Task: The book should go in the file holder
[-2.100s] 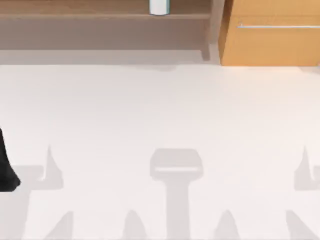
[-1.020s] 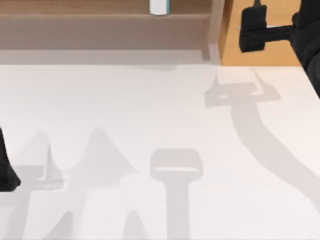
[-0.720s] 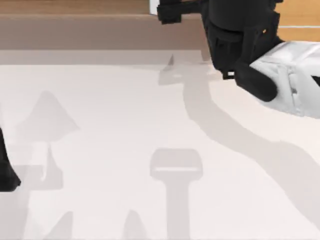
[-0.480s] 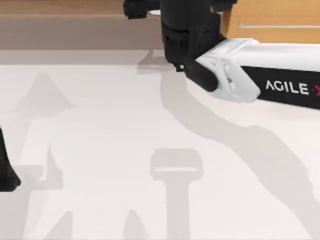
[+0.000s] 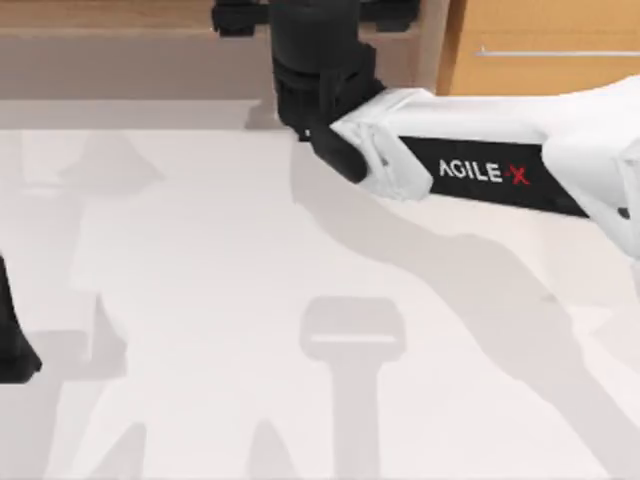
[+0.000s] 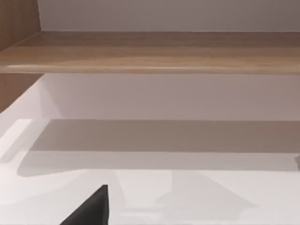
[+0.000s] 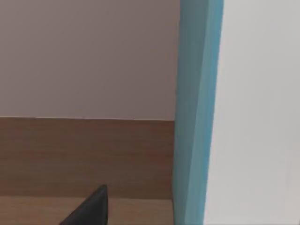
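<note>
Nearest on the white desk (image 5: 200,260) lie only shadows, and at its left edge the left arm's tool (image 5: 12,345) sits parked, as it did two seconds ago; whether it is spread or pressed together I cannot tell. Further in, the change is plain: the right arm (image 5: 480,170), which was absent from the top view two seconds ago and had only just come in over the right-hand cabinet (image 5: 540,70) a second ago, has swept leftward across the back of the desk and now stretches from the right edge to the wooden shelf (image 5: 120,20) at the rear. Its tool (image 5: 318,12) now covers the spot on that shelf where the small white-and-blue object stood in the earlier top views. The right wrist view shows the book (image 7: 197,112) very close, standing upright on the shelf board with its light blue cover edge-on and the white block of pages beside it. Whether the right tool is spread around the book, already pinching it, or merely beside it cannot be told. As I judge it, the reach is done and the grasp is the step in hand; the book is still on the shelf, so lifting it and carrying it to the file holder both remain to be done.
</note>
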Controlling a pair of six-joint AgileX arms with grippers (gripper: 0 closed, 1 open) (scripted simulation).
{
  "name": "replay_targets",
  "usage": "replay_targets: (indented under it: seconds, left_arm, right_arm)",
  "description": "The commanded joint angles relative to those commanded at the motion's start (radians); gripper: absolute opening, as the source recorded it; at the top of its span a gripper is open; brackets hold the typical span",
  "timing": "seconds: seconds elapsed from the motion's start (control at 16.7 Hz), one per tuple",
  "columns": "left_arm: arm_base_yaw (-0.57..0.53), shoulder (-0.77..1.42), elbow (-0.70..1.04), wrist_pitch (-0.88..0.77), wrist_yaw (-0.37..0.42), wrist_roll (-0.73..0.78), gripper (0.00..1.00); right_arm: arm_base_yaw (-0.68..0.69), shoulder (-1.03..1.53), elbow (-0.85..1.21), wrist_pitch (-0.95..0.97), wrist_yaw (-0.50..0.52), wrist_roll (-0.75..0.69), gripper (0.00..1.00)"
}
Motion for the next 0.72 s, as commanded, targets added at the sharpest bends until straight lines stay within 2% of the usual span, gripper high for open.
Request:
replay_targets:
  seconds: [0.3, 0.72]
  left_arm:
    - [0.000, 0.000, 0.000, 0.000, 0.000, 0.000, 1.00]
    - [0.000, 0.000, 0.000, 0.000, 0.000, 0.000, 1.00]
  right_arm:
    - [0.003, -0.001, -0.001, -0.003, -0.001, 0.000, 1.00]
    - [-0.026, 0.060, 0.108, -0.047, -0.025, -0.001, 1.00]
